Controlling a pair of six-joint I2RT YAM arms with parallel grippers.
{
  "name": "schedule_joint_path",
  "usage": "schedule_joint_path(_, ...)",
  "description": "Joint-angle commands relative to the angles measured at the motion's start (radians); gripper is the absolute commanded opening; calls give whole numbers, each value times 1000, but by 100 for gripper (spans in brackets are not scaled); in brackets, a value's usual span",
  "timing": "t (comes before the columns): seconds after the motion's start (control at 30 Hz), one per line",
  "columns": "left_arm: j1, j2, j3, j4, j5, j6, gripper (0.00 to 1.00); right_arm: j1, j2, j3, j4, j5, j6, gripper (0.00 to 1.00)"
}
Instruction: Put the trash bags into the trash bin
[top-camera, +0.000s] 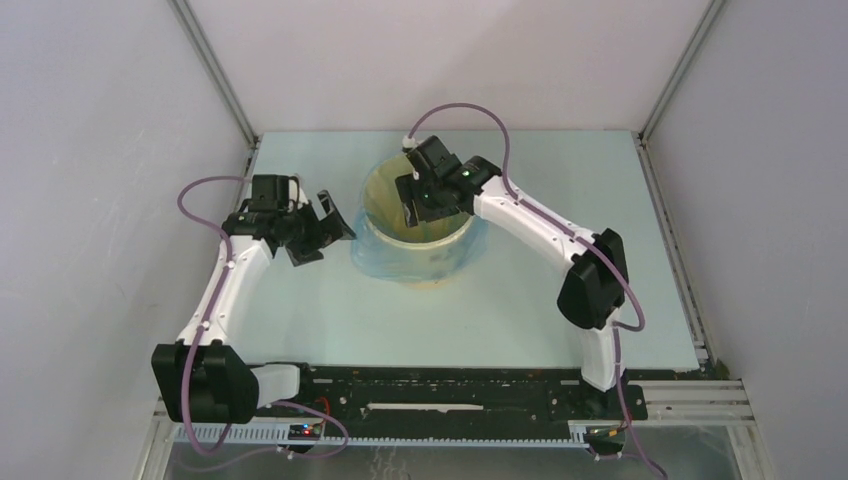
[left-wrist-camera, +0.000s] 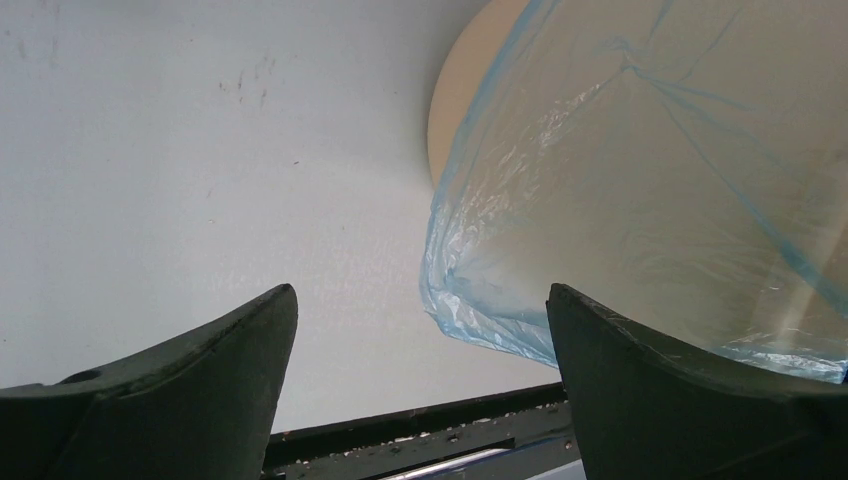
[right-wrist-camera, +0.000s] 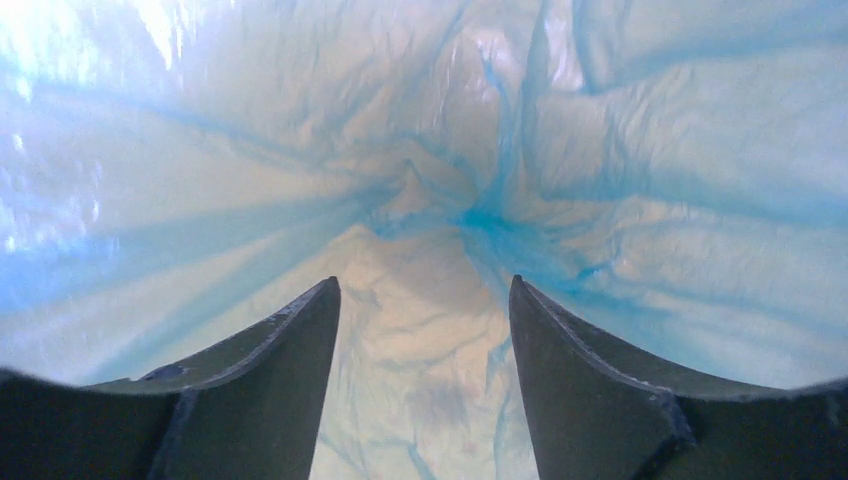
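The tan-yellow trash bin (top-camera: 440, 252) stands upright at mid-table. A thin blue see-through trash bag (top-camera: 375, 262) lines it and hangs down over its outer wall. My right gripper (top-camera: 414, 205) reaches down inside the bin. In the right wrist view it (right-wrist-camera: 425, 285) stands open, with the bag's gathered, wrinkled film (right-wrist-camera: 430, 190) just beyond its tips and nothing pinched between them. My left gripper (top-camera: 325, 228) hovers left of the bin, wide open and holding nothing (left-wrist-camera: 422, 300). The bag's lower edge (left-wrist-camera: 500, 320) and a bare strip of bin wall (left-wrist-camera: 455, 120) lie ahead of it to the right.
The pale table (top-camera: 520, 320) is walled by white panels with metal corner posts (top-camera: 215, 70). A dark rail (left-wrist-camera: 420, 430) runs along the near table edge by the arm bases (top-camera: 440, 395).
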Motion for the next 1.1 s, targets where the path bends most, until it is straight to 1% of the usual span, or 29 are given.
schedule_joint_path(0.0, 4, -16, 12, 27, 35, -4, 100, -22, 121, 116, -6, -10, 12, 70)
schedule_joint_path(0.1, 4, -25, 9, 21, 35, 3, 100, -20, 199, 159, -9, -3, 11, 71)
schedule_joint_path(0.2, 4, -30, 11, 15, 32, 10, 100, -15, 238, 146, 19, 34, 10, 71)
schedule_joint_path(0.27, 4, -31, 14, 12, 31, 13, 100, -10, 245, 100, 64, 66, 5, 71)
schedule_joint_path(0.4, 4, -26, 19, 9, 33, 14, 100, -1, 242, -46, 215, 95, -17, 71)
schedule_joint_path(0.53, 4, -27, 22, 5, 36, 13, 100, 0, 272, -73, 229, 99, -21, 73)
schedule_joint_path(0.7, 4, -32, 16, 2, 34, 11, 100, 0, 285, -54, 200, 75, -47, 75)
schedule_joint_path(0.8, 4, -32, 13, 2, 34, 7, 100, 0, 273, 3, 148, 68, -46, 77)
schedule_joint_path(0.93, 4, -30, 10, 8, 33, 3, 100, 1, 228, 86, 41, 42, -9, 78)
schedule_joint_path(1.07, 4, -36, 3, 9, 25, 2, 100, -4, 145, 66, 1, -7, 22, 79)
